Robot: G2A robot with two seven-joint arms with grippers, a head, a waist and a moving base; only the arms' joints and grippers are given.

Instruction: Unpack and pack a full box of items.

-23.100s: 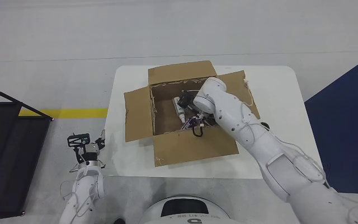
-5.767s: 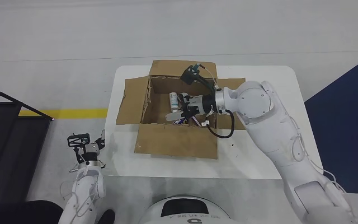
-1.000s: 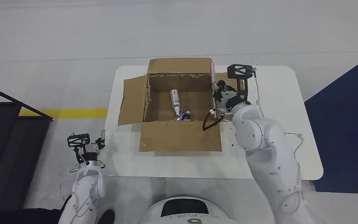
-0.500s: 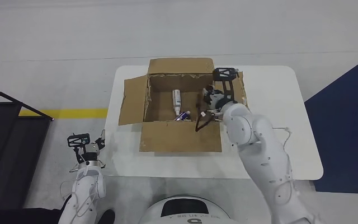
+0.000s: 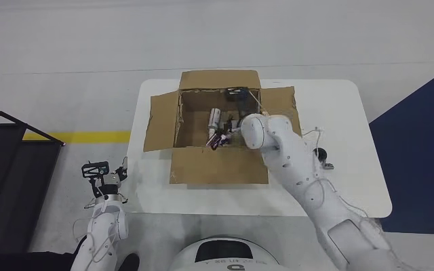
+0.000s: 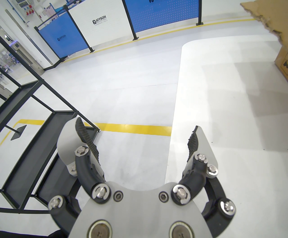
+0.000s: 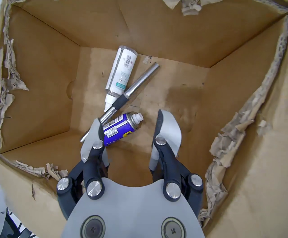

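Note:
An open cardboard box (image 5: 217,166) stands on the white table (image 5: 339,101). On its floor lie a white bottle (image 7: 121,69), a metal rod with a black grip (image 7: 132,86) and a blue spray can (image 7: 120,129). From above, the bottle (image 5: 214,118) and the can (image 5: 218,140) show near the box's middle. My right gripper (image 7: 128,118) hangs open inside the box just above the can, one finger on either side, nothing held. My left gripper (image 6: 137,126) is open and empty, off the table's left front corner (image 5: 102,173).
The box's four flaps are folded outward, with torn edges (image 7: 234,135). A black metal rack (image 6: 33,135) stands on the floor left of the table. Bare tabletop (image 6: 225,101) lies between the left gripper and the box corner (image 6: 270,18).
My right arm has swung left and risen a little. The left arm has not moved.

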